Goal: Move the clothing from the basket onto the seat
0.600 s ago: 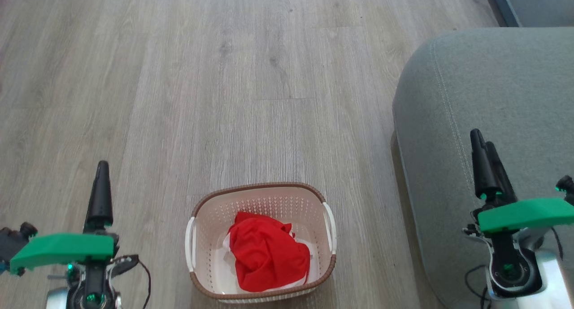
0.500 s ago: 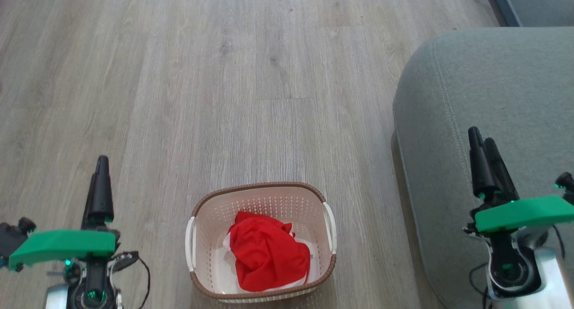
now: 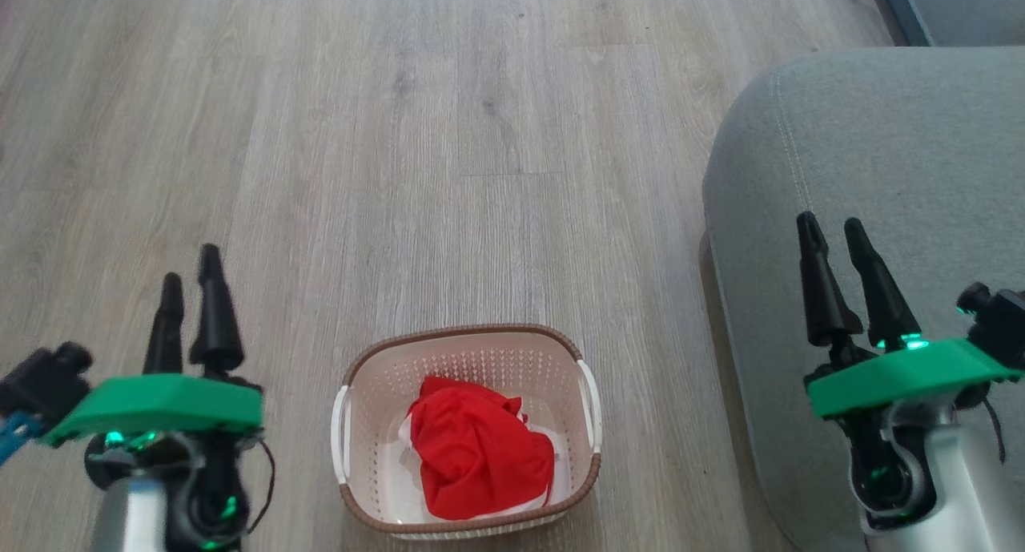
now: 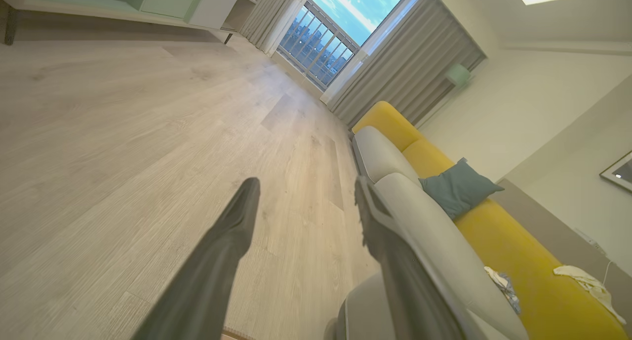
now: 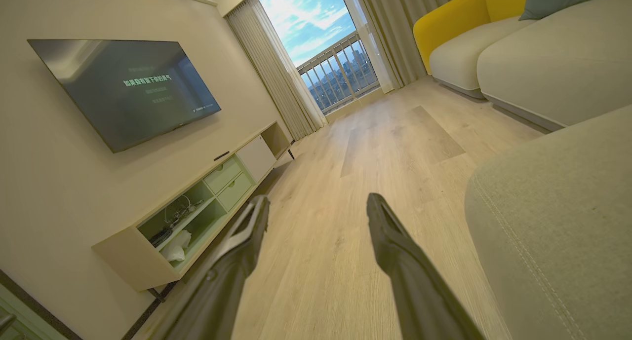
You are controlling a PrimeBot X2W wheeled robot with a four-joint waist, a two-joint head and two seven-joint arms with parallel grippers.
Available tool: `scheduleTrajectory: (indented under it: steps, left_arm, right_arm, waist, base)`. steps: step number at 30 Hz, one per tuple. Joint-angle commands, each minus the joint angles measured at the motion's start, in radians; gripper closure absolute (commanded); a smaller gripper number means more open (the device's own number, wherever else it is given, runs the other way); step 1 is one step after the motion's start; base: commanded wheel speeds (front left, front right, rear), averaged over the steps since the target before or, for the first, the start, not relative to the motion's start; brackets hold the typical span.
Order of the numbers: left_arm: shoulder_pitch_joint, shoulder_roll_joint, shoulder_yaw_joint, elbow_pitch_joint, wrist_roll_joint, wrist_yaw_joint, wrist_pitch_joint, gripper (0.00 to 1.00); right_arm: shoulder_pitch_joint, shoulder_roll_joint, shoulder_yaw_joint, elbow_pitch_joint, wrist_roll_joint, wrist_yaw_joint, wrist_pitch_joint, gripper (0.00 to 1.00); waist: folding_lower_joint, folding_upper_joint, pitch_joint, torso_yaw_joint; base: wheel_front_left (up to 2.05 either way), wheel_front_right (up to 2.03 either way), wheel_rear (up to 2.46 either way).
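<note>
The clothing [image 3: 479,456], a bright red crumpled bundle, lies inside the basket [image 3: 464,340], a cream perforated one with a brown rim, on the floor at the bottom middle of the head view. The grey-green seat [image 3: 897,151] fills the right side, and its corner [image 5: 558,221] shows in the right wrist view. My left gripper [image 3: 190,265] hangs open left of the basket, nothing between its fingers. My right gripper [image 3: 831,230] stands open above the seat's near edge, also empty. Both pairs of fingers [image 4: 227,241] [image 5: 395,241] point out over the floor.
Pale wood floor [image 3: 448,135] stretches ahead of the basket. A second grey cushion [image 3: 953,3] sits at the far right corner. Wrist views show a yellow sofa [image 4: 523,261] with a teal pillow [image 4: 456,187], a low TV cabinet [image 5: 197,216] and a balcony window [image 5: 321,44].
Both grippers have turned about their wrists, so each now shows two spread fingers, and both have moved slightly forward. The basket and clothing have not moved.
</note>
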Motion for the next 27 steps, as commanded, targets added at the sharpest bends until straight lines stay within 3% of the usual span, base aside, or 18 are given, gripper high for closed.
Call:
scheduleTrajectory:
  steps: [1, 17, 27]
  left_arm:
    - [-0.054, 0.010, -0.001, -0.051, 0.048, 0.015, -0.012, 0.00]
    - [-0.062, 0.100, -0.234, -0.023, 0.289, 0.166, -0.056, 0.00]
    - [-0.063, 0.138, -0.326, 0.013, 0.381, 0.248, -0.085, 0.00]
  right_arm:
    - [-0.058, -0.014, 0.020, -0.052, -0.043, 0.000, -0.014, 0.00]
    - [-0.043, -0.006, 0.042, -0.002, -0.222, 0.000, -0.059, 0.00]
    - [-0.027, 0.015, 0.042, 0.155, -0.290, 0.000, -0.089, 0.00]
  waist:
    - [0.0000, 0.0000, -0.001, 0.000]
    - [0.0000, 0.0000, 0.005, -0.009]
    - [0.0000, 0.0000, 0.010, -0.019]
  base:
    - [0.00, 0.00, 0.00]
    - [0.00, 0.00, 0.00]
    - [0.00, 0.00, 0.00]
